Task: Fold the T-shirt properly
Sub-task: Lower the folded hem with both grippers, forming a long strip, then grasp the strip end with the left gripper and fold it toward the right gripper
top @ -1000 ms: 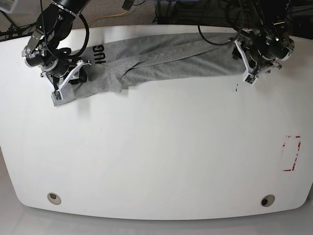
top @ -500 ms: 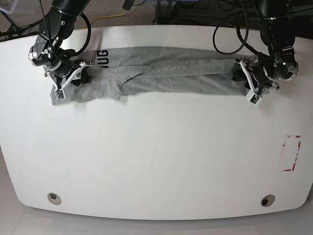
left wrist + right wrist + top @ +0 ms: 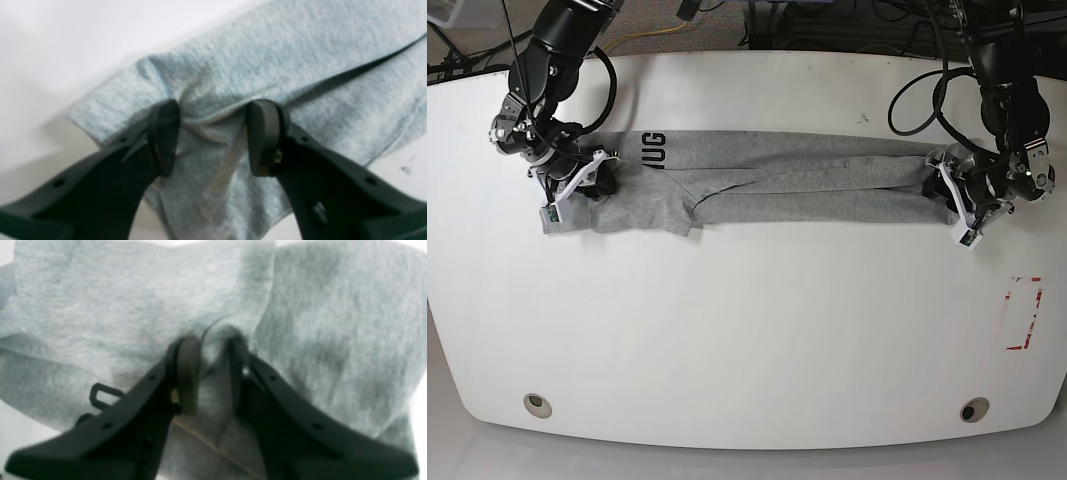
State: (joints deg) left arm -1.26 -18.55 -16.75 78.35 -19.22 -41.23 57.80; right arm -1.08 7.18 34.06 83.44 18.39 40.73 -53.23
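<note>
The T-shirt lay stretched in a long strip across the far half of the white desk. The left claw stood partly open around a bunched fold at one end of the shirt. The right claw was almost closed, pinching cloth at the other end.

— What lies around the work itself?

— A white bench with rounded corners fills most of the base view. Near its front edge sit two round holes, one toward each corner.

— Any markings?

— A red rectangular outline, broken and patchy, sits near one side edge, and a small dark speck lies toward the far edge.

— And beyond the bench?

— Dark cables and a yellow cable trail across the floor behind.
</note>
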